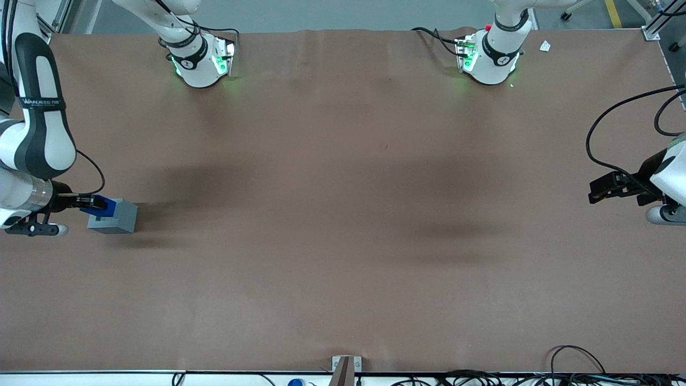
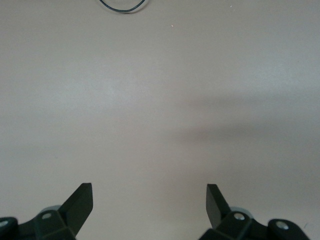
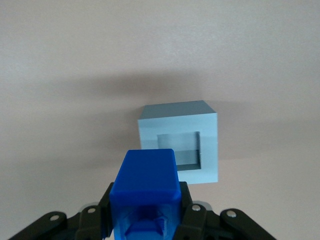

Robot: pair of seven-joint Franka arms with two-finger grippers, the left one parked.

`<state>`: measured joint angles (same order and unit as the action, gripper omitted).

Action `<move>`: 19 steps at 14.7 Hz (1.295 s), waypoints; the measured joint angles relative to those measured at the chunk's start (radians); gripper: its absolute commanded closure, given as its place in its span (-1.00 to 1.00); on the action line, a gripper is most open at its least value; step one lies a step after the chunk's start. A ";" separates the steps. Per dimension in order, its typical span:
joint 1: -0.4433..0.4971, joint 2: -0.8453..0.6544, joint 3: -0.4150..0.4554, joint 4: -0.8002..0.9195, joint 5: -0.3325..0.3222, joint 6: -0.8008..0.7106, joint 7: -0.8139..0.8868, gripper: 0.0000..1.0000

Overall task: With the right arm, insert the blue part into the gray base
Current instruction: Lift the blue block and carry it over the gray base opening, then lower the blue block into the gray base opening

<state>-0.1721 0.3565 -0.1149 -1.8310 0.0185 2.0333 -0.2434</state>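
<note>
The gray base (image 1: 114,216) stands on the brown table near the working arm's end, its square socket facing up. My right gripper (image 1: 97,203) is shut on the blue part (image 1: 103,207) and holds it above the base's edge, beside the socket. In the right wrist view the blue part (image 3: 146,186) sits between the two black fingers (image 3: 189,205), and the gray base (image 3: 181,141) with its open socket lies just ahead of it, a little to one side of the part.
The brown table (image 1: 343,225) spreads wide toward the parked arm's end. Two white arm bases (image 1: 201,59) (image 1: 490,56) stand at the table's edge farthest from the front camera. Cables (image 1: 579,359) lie at the nearest edge.
</note>
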 measured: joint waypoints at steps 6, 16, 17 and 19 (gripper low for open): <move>-0.029 0.049 0.000 0.000 0.000 0.060 -0.053 0.91; -0.031 0.059 0.000 0.000 0.000 0.066 -0.060 0.90; -0.032 0.060 0.000 0.000 0.000 0.066 -0.060 0.90; -0.035 0.063 0.000 0.000 0.000 0.068 -0.060 0.90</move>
<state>-0.2075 0.4192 -0.1147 -1.8311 0.0185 2.1014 -0.3030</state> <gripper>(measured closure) 0.489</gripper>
